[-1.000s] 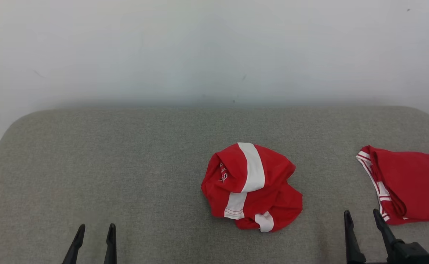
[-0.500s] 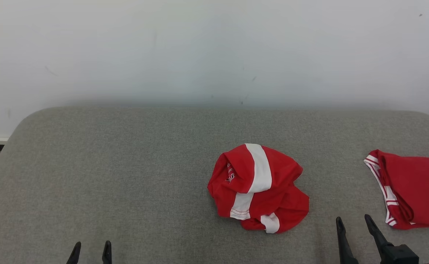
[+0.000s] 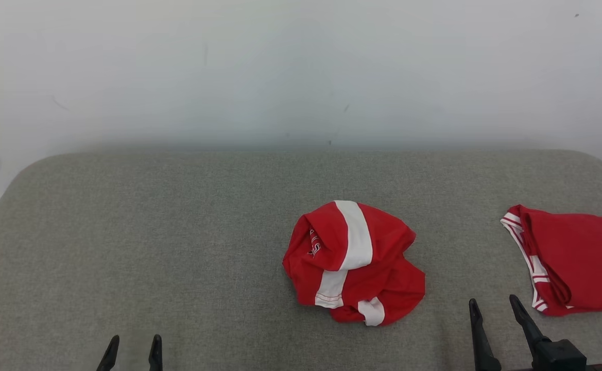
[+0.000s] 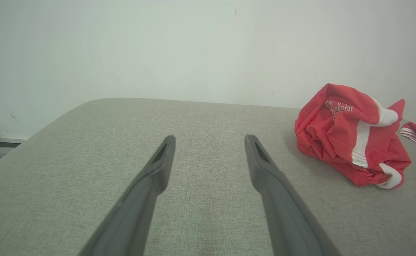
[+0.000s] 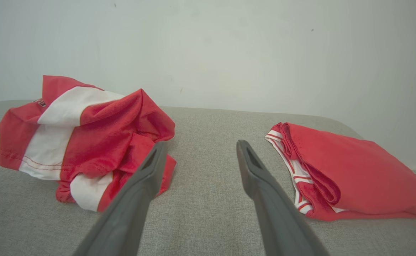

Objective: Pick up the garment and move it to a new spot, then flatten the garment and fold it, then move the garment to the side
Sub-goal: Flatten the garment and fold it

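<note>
Pale wall [image 3: 301,67] behind, grey fabric-covered desk [image 3: 177,232] in front of you. Your garment [image 3: 352,263] lies crumpled in a red-and-white heap a little right of the desk's middle, with nothing touching it. A second red piece, the folded garment [image 3: 573,268], sits well apart at the desk's right edge; leave that one alone.

Expect the heap to be light, soft and floppy, probably a slick sports knit. It will likely sag and unroll as soon as you lift it, and a shallow pinch may slip. Take a raised ridge, not a flat patch. The upper fold by the white stripe [image 3: 355,232] stands proud, and the hemmed edge [image 3: 329,299] on the near side looks like a firmer bite through doubled cloth.

Both sets of jaws stand wide apart and hold nothing. The left jaws hover low at the near left, fingers [image 3: 155,353] pointing toward the wall, well clear of the heap. The right jaws sit at the near right, fingers [image 3: 478,335] aimed into the gap between the two garments, the heap near them. By my reading, the right arm has the shorter reach.
</note>
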